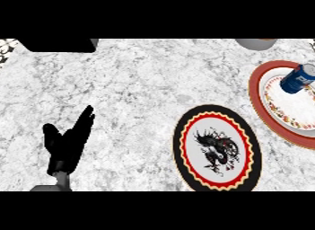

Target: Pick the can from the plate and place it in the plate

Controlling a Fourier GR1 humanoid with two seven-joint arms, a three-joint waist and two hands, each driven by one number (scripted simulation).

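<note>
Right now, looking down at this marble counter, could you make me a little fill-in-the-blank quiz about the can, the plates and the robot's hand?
1. The blue metal can sits on the plate with the ____ rim.
2. The black-rimmed round plate shows a ____ drawn at its middle.
3. Only the robot's ____ hand is in view, black, fingers straight.
4. The black-rimmed plate holds ____ cans.

Missing words: red; dragon; left; no
</note>
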